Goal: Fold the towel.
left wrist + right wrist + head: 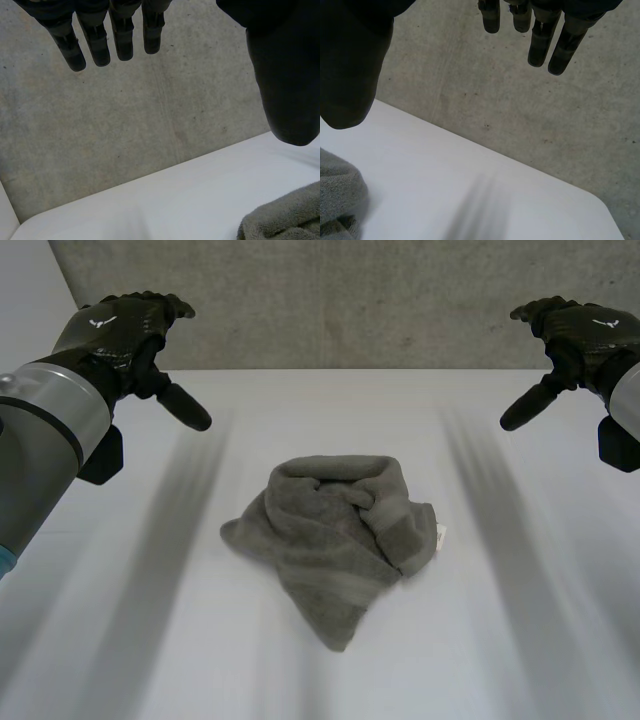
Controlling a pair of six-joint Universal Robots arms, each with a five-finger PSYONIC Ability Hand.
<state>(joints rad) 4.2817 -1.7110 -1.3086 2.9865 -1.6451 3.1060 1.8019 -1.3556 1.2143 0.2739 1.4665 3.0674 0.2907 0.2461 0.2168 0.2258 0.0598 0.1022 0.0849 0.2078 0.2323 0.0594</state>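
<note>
The grey towel [335, 540] lies in a crumpled heap on the white table [520, 640], between the two hands and nearer the robot than either, touched by neither. The head view gives its whole outline: a rolled ridge on the side toward the hands, a point trailing away from them, and a small white label [441, 533] at the edge nearest the right hand [585, 335]. That hand hangs above the table's far edge, well apart from the cloth, its thumb jutting inward toward the left hand [120, 335], which is held likewise on the other side. The left wrist view adds the palm side: straight fingers [95, 45] side by side, thumb [285, 85] spread far from them, nothing between, so the hand is wide and empty; a corner of the towel sits on the table beyond the thumb tip. The right wrist view tells the same of its own hand: fingers [540, 42] straight, thumb [350, 75] wide apart, holding nothing, with a rounded fold of towel beyond the thumb. Both wrist views look past the fingertips to a grey concrete wall [125, 115] behind the table's edge.
</note>
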